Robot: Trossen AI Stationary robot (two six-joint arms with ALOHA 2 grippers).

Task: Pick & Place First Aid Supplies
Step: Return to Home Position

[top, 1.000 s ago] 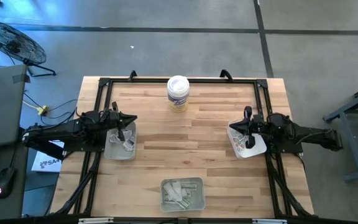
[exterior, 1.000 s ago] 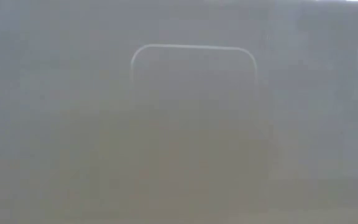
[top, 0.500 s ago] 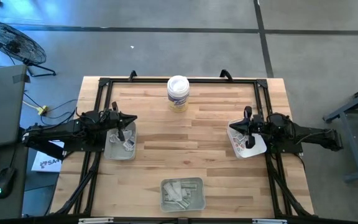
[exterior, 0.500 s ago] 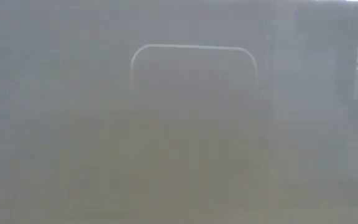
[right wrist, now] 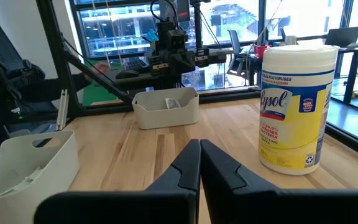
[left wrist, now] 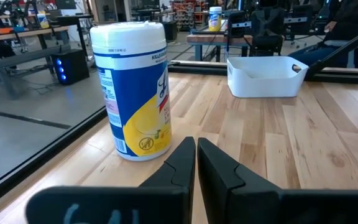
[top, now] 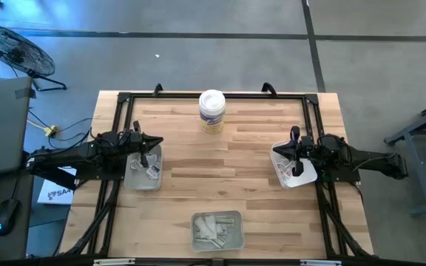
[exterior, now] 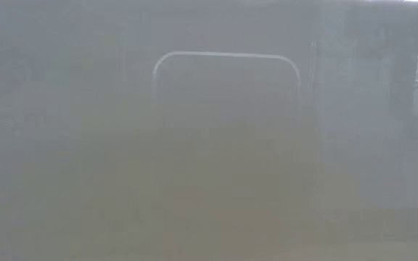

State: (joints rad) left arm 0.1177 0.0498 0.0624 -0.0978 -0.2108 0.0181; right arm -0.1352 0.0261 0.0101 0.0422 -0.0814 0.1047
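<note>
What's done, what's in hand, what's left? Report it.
Done: packets lie in the three trays; none shows loose on the table. In hand: nothing; left tool and right tool are shut and empty, at the outer two. Left: seemingly only parking the arms.

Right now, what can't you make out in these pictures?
- Low view: grey blur throughout; only a pale rounded outline shows.
- High view: packets in the near tray are too small to read.
- High view: the left tool and right tool overlap the left tray and right tray, hiding some contents.
</note>
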